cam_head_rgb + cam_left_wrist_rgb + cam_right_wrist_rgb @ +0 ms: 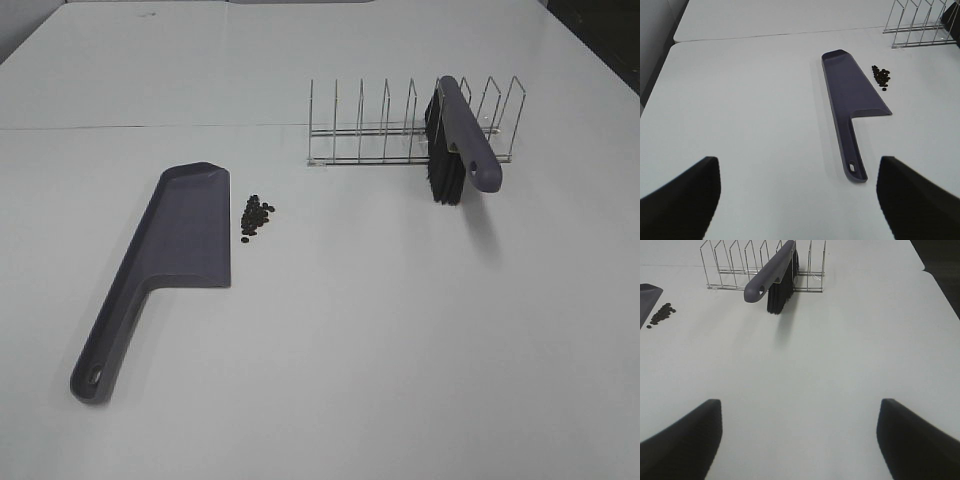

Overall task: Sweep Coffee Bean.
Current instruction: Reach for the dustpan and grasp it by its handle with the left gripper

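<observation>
Both spread wide, holding nothing: left tool point(797, 165), right tool point(800, 405). Coffee bean point(256, 216) heaped left of worktop point(400, 350) centre, just beside dustpan point(185, 235). Risk: scattering toward far edge if swept hard with brush point(455, 130); dustpan sliding unless held.

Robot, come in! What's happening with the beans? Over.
Left pincer, right pincer open, empty. Coffee beans heaped beside dustpan, nothing between. Brush resting in wire rack.
</observation>
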